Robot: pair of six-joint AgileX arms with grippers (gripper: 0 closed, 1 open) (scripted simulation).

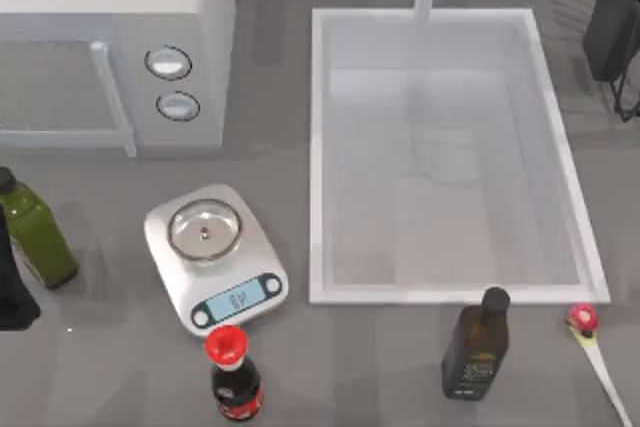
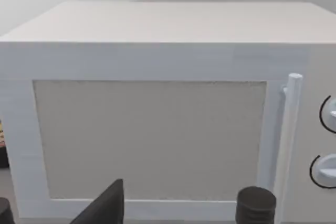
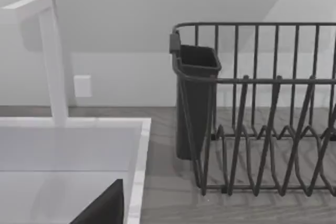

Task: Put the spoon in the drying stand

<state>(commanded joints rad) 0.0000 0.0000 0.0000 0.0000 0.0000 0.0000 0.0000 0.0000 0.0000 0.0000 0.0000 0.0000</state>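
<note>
Top view: spoon (image 1: 590,342) lies on the table at 5 o'clock, untouched.
Drying stand (image 1: 612,22) sits at 1 o'clock, beyond the sink basin (image 1: 320,147). Finger state of either arm cannot be told. Recommended: right arm grasps the cream handle mid-length, avoiding the dark bottle (image 1: 476,344) nearby.

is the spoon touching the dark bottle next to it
Apart. The top view shows bare grey table between the spoon, lying near the table's right edge, and the dark bottle standing to its left.
</note>
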